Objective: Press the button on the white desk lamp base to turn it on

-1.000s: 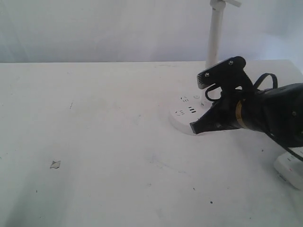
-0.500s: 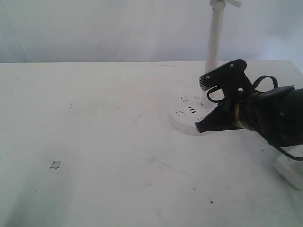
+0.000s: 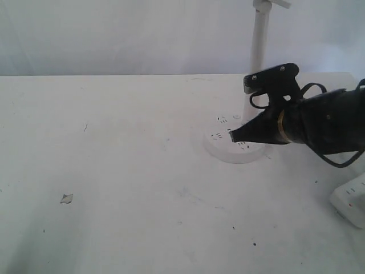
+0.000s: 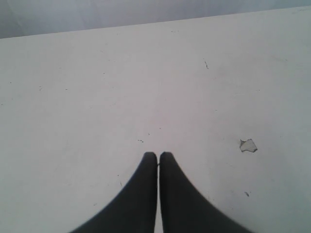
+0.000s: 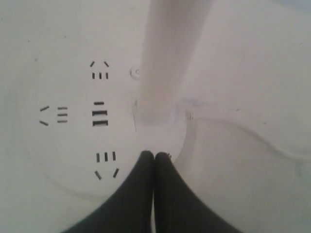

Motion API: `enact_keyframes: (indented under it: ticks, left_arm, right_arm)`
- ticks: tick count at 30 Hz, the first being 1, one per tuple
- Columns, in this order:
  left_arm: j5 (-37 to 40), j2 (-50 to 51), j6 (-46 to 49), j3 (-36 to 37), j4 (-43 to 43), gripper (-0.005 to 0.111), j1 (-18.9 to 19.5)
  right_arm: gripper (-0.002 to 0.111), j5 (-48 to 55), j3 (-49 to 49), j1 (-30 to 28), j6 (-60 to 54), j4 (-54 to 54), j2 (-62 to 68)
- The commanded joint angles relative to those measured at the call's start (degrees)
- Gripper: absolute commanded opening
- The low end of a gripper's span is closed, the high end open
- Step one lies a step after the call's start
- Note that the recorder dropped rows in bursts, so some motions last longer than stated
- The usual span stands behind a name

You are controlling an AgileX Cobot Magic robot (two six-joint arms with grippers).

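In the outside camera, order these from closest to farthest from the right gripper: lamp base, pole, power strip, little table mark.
Starting from the right gripper:
1. lamp base, right under its tip.
2. pole, just behind it.
3. power strip, front right edge.
4. table mark, far left.

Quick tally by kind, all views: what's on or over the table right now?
white desk lamp base: 1
power strip: 1
grey fleck: 1
grippers: 2 (right gripper, left gripper)
Total: 5
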Motion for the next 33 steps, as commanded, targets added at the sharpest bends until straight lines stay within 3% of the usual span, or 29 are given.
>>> enact_keyframes:
  ticks: [1, 9, 14, 18, 33]
  left_arm:
    - [-0.37, -0.27, -0.12, -0.16, -0.43, 0.001, 0.02]
    - [-0.37, -0.27, -0.12, -0.16, -0.43, 0.001, 0.02]
    - [-0.37, -0.27, -0.12, -0.16, -0.43, 0.001, 0.02]
    - [-0.37, -0.27, -0.12, -0.16, -0.43, 0.001, 0.02]
    - [-0.37, -0.27, -0.12, -0.16, -0.43, 0.001, 0.02]
  right_arm:
    - [0.0, -2.22, -0.17, -1.55, 0.94, 2.94, 3.63]
    - [0.0, -0.73, -0.32, -3.19, 0.94, 3.03, 5.11]
    - [0.0, -11.88, -3.0, -8.91, 2.92, 3.15, 5.63]
    - [0.0, -19.93, -6.26, -9.91, 2.92, 4.09, 9.52]
    - [0.0, -14.47, -7.98, -9.91, 2.77, 4.08, 12.93]
